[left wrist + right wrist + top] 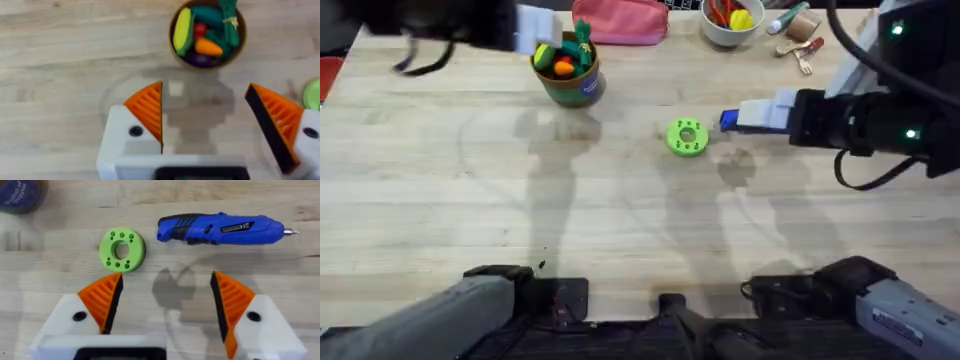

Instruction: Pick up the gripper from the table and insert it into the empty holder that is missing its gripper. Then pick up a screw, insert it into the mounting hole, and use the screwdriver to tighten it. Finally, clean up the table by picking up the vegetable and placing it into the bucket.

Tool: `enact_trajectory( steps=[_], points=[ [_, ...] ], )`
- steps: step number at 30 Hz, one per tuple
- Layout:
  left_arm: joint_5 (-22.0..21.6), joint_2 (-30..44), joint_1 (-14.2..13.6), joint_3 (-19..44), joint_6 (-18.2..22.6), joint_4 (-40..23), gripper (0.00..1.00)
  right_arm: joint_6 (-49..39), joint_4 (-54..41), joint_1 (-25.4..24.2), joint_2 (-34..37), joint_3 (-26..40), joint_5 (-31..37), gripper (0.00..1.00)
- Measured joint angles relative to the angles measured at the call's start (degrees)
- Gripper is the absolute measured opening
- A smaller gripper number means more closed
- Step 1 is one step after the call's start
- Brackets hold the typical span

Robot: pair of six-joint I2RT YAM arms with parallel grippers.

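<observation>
Spreading the left gripper [202, 100] wide at the near edge of its wrist view, showing two orange ribbed fingers [147, 107] on white blocks, with bare wood between them and nothing gripped. Hanging just short of the green bucket [172, 40] and looking down into it. Seeing the yellow-and-green toy corn cob [182, 29] lying inside that bucket, leaning against its wall beside an orange toy carrot [207, 47], some dark green pieces and a purple one. Finding the same gripper in the overhead view at the far left of the wooden surface [470, 190], just beside the bucket's rim, with a pink pouch [620, 22] close behind. Holding the right gripper [166, 287] open as well, orange fingers apart and empty above the surface. Lying on its side just beyond those fingers, touched by neither: the blue electric screwdriver [220, 228], metal bit pointing away from the green round disc [122, 250]. Resting flat near the screwdriver's butt end, apart from it: that disc. Reaching in from the right in the overhead view and partly covering the screwdriver, leaving only its blue end showing next to the disc. Standing at the far edge: a white bowl [730, 30] holding small red and yellow pieces.
</observation>
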Motion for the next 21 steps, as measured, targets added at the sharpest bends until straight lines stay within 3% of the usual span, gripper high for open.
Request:
enact_trajectory(
  steps=[4, 6, 12, 16, 21],
  points=[
    [1.21, -6.39, 0.00, -0.03, -0.03, -6.84, 0.986, -0.01, -0.02, 0.00, 0.00, 0.00, -0.02, 0.986],
    [2.57, -8.98, 0.00, -0.94, -0.16, -7.37, 0.987, -0.01, -0.19, 0.00, 0.00, 0.00, -0.02, 0.987],
    [7.50, -18.88, -0.93, -12.15, -3.55, -6.29, 0.987, 0.00, -2.04, 0.00, -0.01, 0.00, -1.39, 0.986],
    [9.94, -22.04, -6.53, -21.37, -7.31, -2.30, 0.988, -0.01, -3.98, 0.00, 0.00, 0.00, -3.11, 0.986],
    [9.12, -20.31, -15.08, -28.08, -11.93, 0.72, 0.988, -0.32, -6.05, 0.00, -0.02, 0.00, -4.01, 0.987]
  ],
)
